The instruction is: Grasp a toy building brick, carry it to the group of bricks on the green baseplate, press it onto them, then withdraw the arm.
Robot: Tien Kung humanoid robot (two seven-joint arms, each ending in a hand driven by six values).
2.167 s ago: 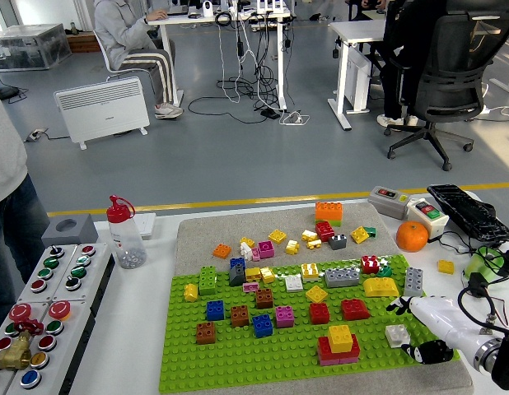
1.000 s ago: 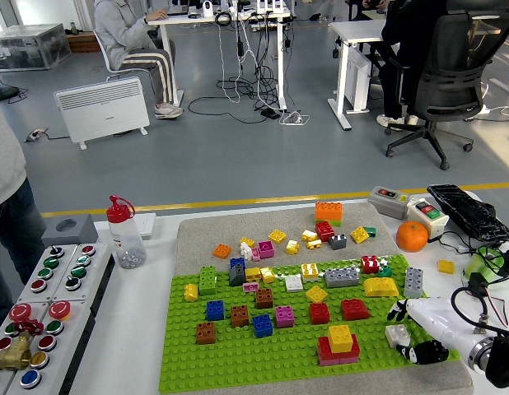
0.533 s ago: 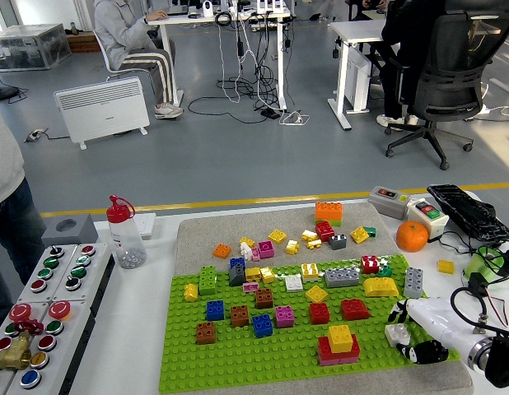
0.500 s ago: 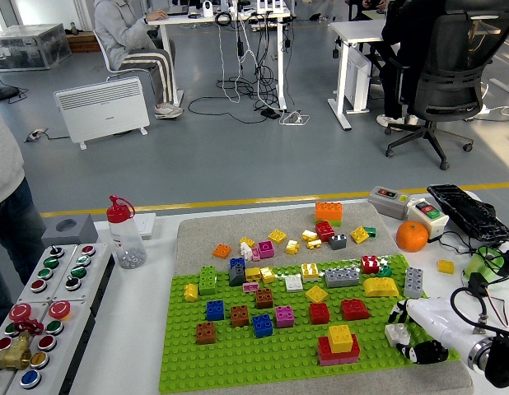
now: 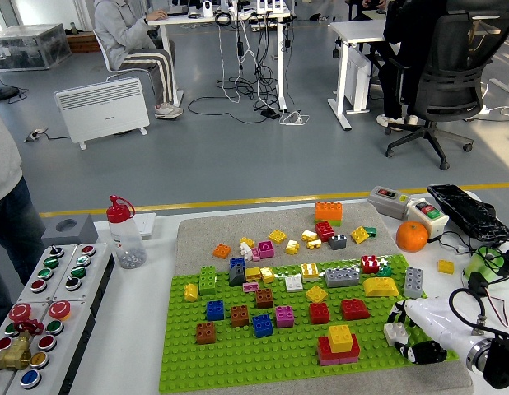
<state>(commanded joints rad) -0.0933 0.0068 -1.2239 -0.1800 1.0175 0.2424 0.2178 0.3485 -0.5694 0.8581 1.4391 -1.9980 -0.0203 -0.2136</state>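
White square plastic brick (image 5: 394, 332) got clamped in your white right hand (image 5: 419, 329) and shifted slightly left toward the red-and-yellow brick stack (image 5: 338, 344) on the green studded baseplate (image 5: 238, 354); carry began.

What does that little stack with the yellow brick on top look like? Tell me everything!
The little stack is built from plastic toy bricks: a small yellow square brick with round studs sits on top, a wider red layer lies under it, and a pink layer shows at the bottom. It stands upright on the green studded baseplate, near the front edge and towards the right. Nothing else touches it. The robot's white right hand is off to its right, by a small white brick, apart from the stack.
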